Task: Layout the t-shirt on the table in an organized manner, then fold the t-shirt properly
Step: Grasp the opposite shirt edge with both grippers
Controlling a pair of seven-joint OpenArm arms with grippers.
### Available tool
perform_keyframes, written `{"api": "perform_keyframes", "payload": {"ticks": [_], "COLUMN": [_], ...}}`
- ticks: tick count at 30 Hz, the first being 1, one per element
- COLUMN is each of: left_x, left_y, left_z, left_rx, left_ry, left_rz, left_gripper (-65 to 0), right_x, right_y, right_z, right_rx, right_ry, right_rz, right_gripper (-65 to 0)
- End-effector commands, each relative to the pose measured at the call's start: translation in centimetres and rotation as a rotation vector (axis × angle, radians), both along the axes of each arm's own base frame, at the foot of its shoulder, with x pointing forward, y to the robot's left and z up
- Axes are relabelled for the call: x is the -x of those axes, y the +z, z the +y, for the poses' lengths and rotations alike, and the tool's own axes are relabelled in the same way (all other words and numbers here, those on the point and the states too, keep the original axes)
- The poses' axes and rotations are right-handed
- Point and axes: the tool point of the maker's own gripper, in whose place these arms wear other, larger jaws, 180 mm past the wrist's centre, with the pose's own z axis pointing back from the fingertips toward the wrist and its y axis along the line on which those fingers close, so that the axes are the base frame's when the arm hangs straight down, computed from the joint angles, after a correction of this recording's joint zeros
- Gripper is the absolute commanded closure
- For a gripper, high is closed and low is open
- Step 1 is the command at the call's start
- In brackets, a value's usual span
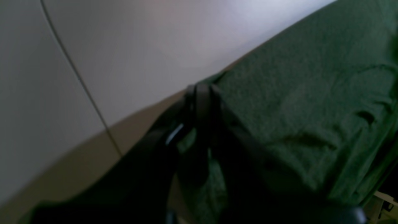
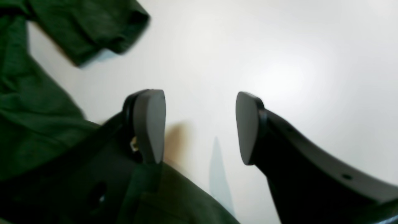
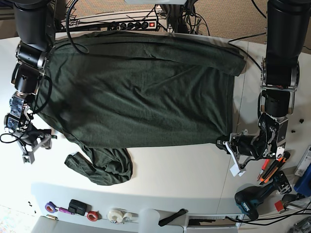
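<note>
Dark green t-shirt spread on the white table, one arm at each side edge.

Left wrist view: left gripper [image 1: 199, 93] pinched closed on the t-shirt [image 1: 311, 102] hem, above the table [image 1: 130, 46]. Right wrist view: right gripper [image 2: 200, 124] spread wide, holding nothing, cloth just beside one finger. Base view: shirt flat across the table, one sleeve crumpled at the near edge.
</note>
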Motion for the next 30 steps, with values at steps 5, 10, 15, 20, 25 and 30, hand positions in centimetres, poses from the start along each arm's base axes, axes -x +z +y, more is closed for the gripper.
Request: {"api": "perform_keyframes", "payload": {"ticks": [5, 10, 15, 20, 25, 30], "left_x": [-2.1, -2.1, -2.1, -2.1, -2.3, -2.5], "left_y": [2.6, 2.6, 2.6, 2.6, 2.8, 3.0], "left_z": [0.0, 0.0, 0.0, 0.0, -0.2, -0.7], "left_rx": [0.024, 0.024, 0.024, 0.024, 0.037, 0.061], "left_ry": [0.013, 0.013, 0.013, 0.013, 0.018, 0.021], "left_rz": [-0.077, -0.077, -0.077, -0.077, -0.085, -0.092], "left_gripper": [0.0, 0.0, 0.0, 0.0, 0.0, 0.0], "right_x": [0.7, 1.8, 2.2, 2.7, 3.7, 4.5], "right_y": [-1.2, -2.9, -3.1, -3.5, -4.7, -5.8], "right_z": [-0.3, 1.8, 3.0, 3.1, 3.8, 5.3], "right_rx": [-0.056, -0.168, -0.245, -0.247, -0.268, -0.334], "right_ry": [0.014, 0.069, 0.085, 0.084, 0.086, 0.086], "right_rz": [0.034, 0.095, 0.121, 0.159, 0.201, 0.236], "right_gripper": [-34.9, -34.9, -34.9, -34.5, -34.5, -34.5]}}
